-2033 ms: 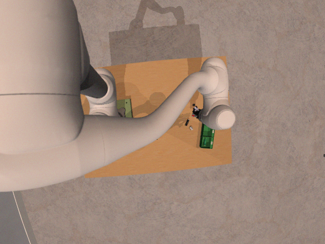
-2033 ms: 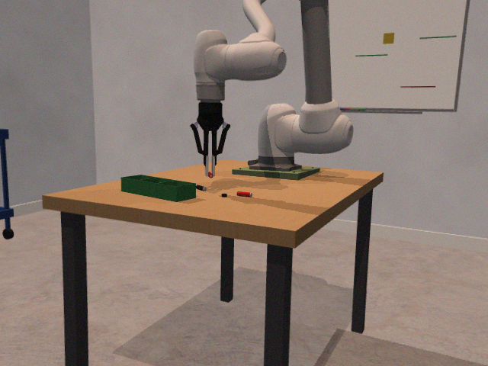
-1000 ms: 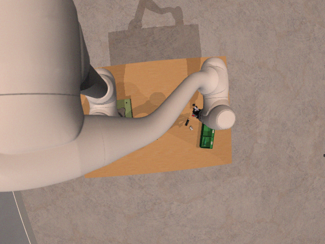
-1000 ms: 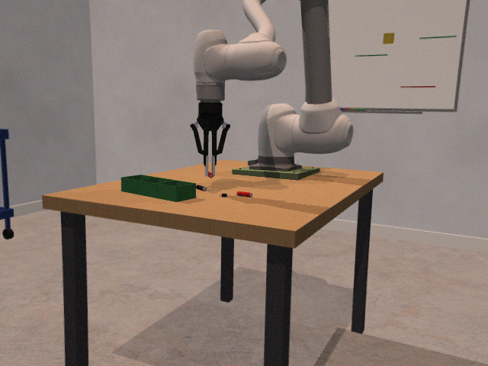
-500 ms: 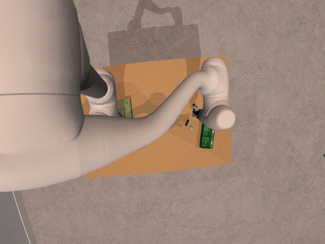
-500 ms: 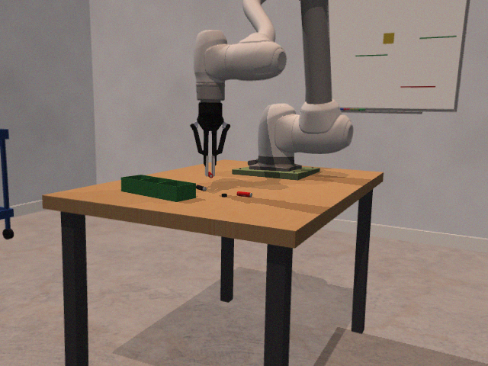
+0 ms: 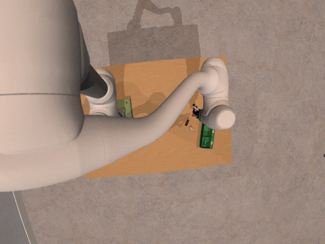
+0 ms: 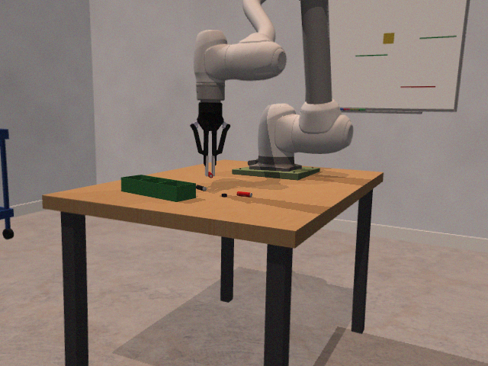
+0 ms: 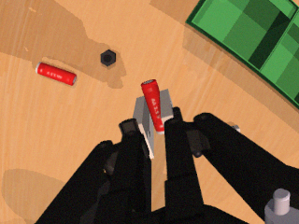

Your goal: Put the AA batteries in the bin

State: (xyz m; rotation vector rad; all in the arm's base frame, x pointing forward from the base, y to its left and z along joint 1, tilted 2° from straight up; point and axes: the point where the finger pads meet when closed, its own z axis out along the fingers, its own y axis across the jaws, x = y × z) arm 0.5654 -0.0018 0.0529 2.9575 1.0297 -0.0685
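My gripper (image 9: 156,106) (image 8: 210,172) (image 7: 195,112) is shut on a red AA battery (image 9: 152,105) (image 8: 210,174), which points down and hangs a little above the table. A second red AA battery (image 9: 56,74) (image 8: 244,194) lies on the table to one side. A dark battery-like cylinder (image 8: 200,187) (image 7: 187,122) lies near the end of the green bin (image 9: 215,9) (image 8: 157,190) (image 7: 207,136). The gripper is beside the bin, not over it.
A small black nut (image 9: 108,58) (image 8: 224,194) lies between the loose red battery and the gripper. A small grey part (image 7: 191,128) lies near the bin. The arm's green base plate (image 8: 275,172) stands at the back of the wooden table (image 8: 275,224).
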